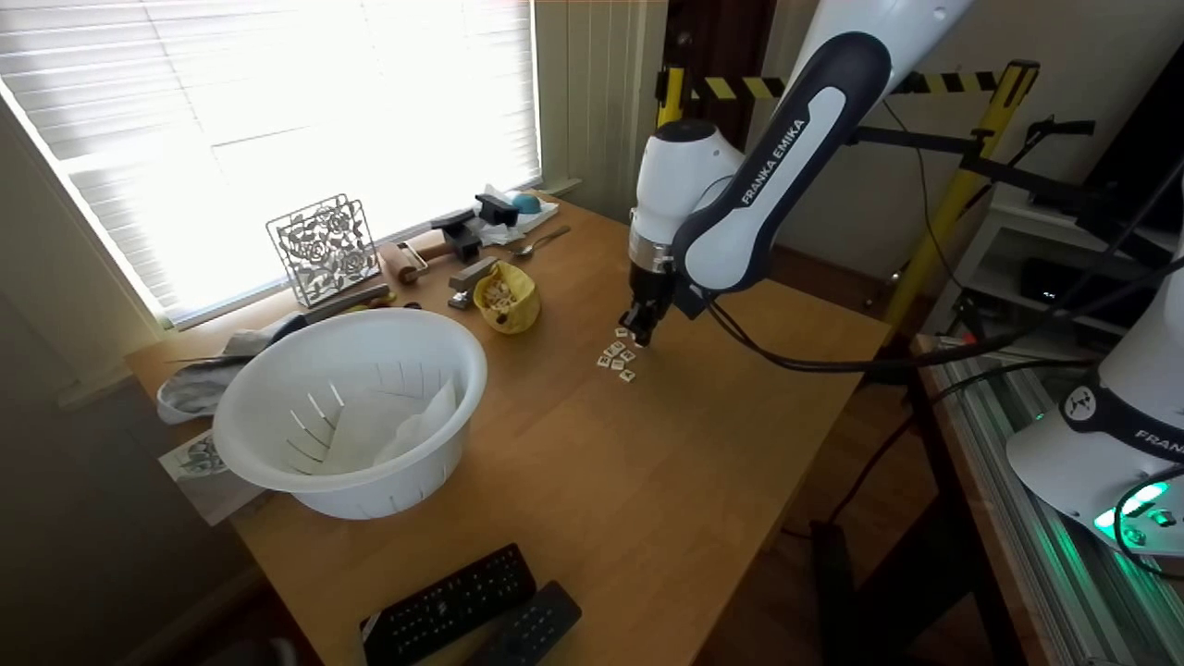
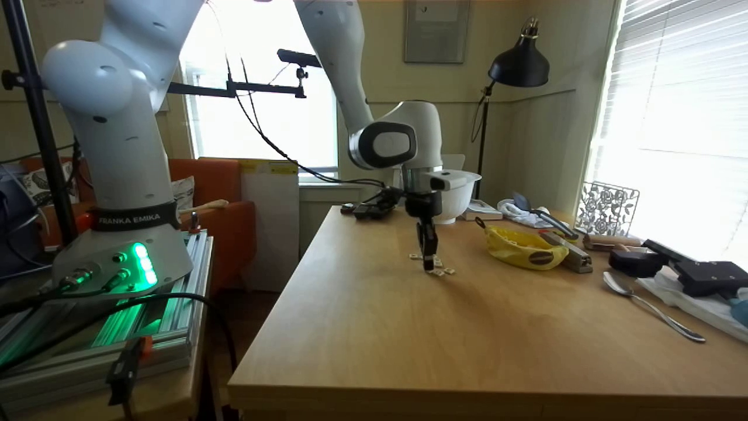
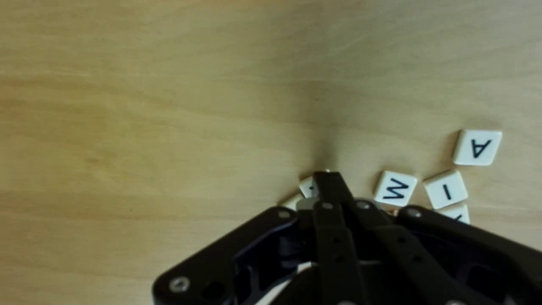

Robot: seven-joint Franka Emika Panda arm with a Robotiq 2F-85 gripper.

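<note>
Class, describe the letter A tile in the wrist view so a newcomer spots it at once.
On the wooden table, find the black end effector at the picture's bottom. Right of its fingertips lie white letter tiles, one marked I. The A tile sits just above that one, highest and farthest right of all, its letter upside down.

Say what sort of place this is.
Probably a living room in a home, though I can't be certain: there's an orange upholstered seat, a black dome-shaded lamp and white slatted window blinds.

Smooth letter tiles (image 3: 394, 188) (plastic-looking) — satin, wood-grained tabletop (image 1: 601, 481) — shiny metal spoon (image 2: 620, 286), matt plastic basin (image 1: 388, 493)
</note>
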